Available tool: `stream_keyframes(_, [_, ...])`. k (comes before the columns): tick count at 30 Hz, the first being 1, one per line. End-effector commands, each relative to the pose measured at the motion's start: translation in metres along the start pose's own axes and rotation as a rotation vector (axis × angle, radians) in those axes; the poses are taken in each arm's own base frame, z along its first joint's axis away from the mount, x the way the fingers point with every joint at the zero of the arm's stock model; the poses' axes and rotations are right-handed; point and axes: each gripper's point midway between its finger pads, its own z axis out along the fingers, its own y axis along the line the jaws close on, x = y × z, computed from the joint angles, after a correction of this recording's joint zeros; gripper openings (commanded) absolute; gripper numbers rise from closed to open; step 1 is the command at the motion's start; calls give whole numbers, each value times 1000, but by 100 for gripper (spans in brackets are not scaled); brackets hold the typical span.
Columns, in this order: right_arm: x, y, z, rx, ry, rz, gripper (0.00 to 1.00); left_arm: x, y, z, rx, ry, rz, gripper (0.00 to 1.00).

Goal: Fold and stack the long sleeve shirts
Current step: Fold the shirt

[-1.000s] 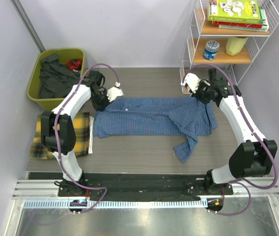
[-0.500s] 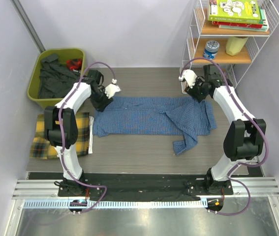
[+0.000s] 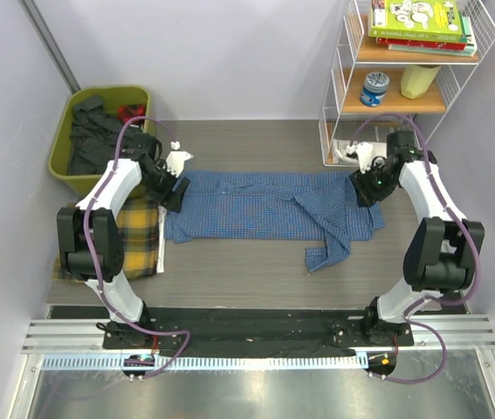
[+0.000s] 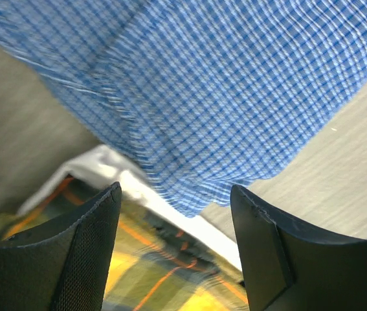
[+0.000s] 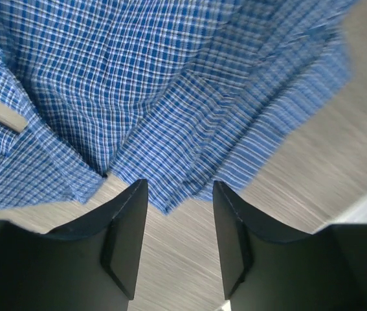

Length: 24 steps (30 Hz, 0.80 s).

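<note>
The blue checked long sleeve shirt (image 3: 269, 208) lies spread flat across the table, one sleeve (image 3: 330, 249) trailing toward the front. The folded yellow plaid shirt (image 3: 147, 240) lies to its left, partly under my left arm. My left gripper (image 3: 175, 183) hovers open over the blue shirt's left edge (image 4: 235, 97), near the yellow shirt (image 4: 170, 278); nothing sits between its fingers (image 4: 83, 253). My right gripper (image 3: 365, 188) hovers open above the shirt's right edge (image 5: 170, 97), empty, bare table showing between its fingers (image 5: 122, 240).
A green bin (image 3: 99, 140) of dark clothes stands at the back left. A white wire shelf (image 3: 404, 78) with books, a tin and a jar stands at the back right, close to my right arm.
Both grippers have let go of the blue shirt's far edge and opened. The left one drew back left toward the yellow shirt; the right one swung right and nearer. The shirt lies flatter.
</note>
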Motion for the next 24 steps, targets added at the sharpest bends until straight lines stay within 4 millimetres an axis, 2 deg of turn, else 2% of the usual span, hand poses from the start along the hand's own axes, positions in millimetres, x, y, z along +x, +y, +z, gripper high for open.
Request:
stream_keyframes(1, [20,-1,42,-25,63,85,46,-1,-15,4,31,-18,-40,69])
stream_keyframes(3, [27,-4,54,-14,79,92,44,4,-18,9,29,-2,-38,69])
stream_keyframes(4, [40,-2,62,-15,116,102,43,6,-20,12,19,10,-31,68])
stream_keyframes(6, [50,-2,69,-3,138,102,42,14,-23,16,15,37,-30,68])
stream_keyframes(9, [84,2,79,22,223,100,40,20,-29,16,14,40,-36,68])
stream_keyframes(13, [117,-17,72,81,298,107,37,21,-35,9,1,10,-90,67])
stream_keyframes(15, [141,-37,62,126,338,142,36,17,-38,2,-12,-27,-116,67])
stream_keyframes(17, [155,-50,53,139,359,153,36,21,-49,1,25,-34,-132,66])
stream_keyframes(19, [157,-59,40,144,344,172,36,27,-63,-2,81,-38,-132,63])
stream_keyframes(21, [139,-45,25,77,280,154,40,32,-82,-6,157,-57,-118,58])
stream_keyframes(22, [131,-40,20,64,255,159,41,42,-92,-3,195,-46,-117,54])
stream_keyframes(23, [116,-27,8,25,206,152,41,44,-104,-4,252,-60,-110,51])
stream_keyframes(24, [108,-21,4,17,194,144,42,43,-111,-9,268,-80,-100,49])
